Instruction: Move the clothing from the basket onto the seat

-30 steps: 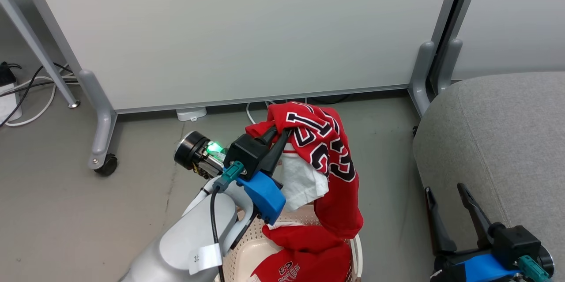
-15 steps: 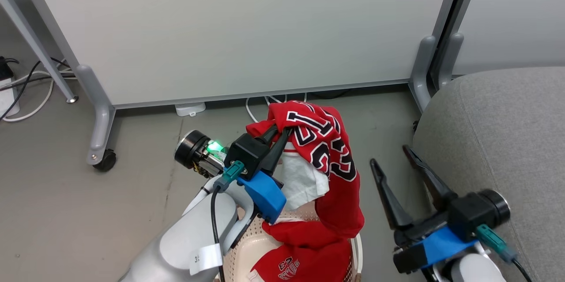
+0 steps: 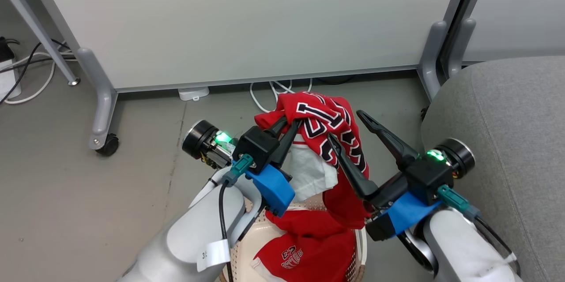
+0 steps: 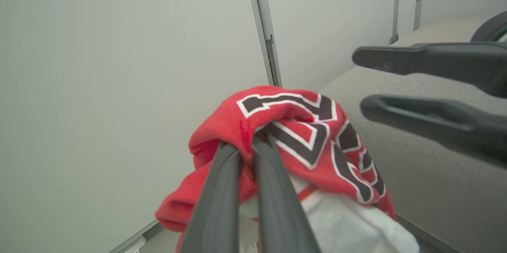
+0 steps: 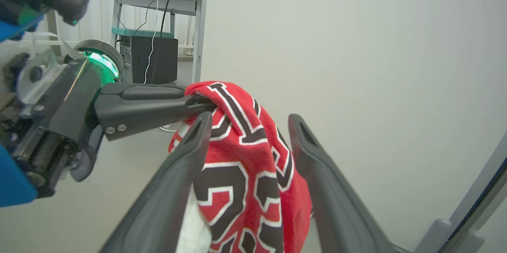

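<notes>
Red fabric jersey (image 3: 329,125) with black letters hangs from the clenched left gripper (image 3: 291,123), lifted above the cream perforated plastic basket (image 3: 247,246), while the wide-spread right gripper (image 3: 345,126) straddles its drape, seemingly readying a second hold.

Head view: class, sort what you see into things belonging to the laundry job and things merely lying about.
Job: red jersey, basket, seat, left gripper, right gripper.
Lying about: white cables, partition panel, caster wheel.
</notes>
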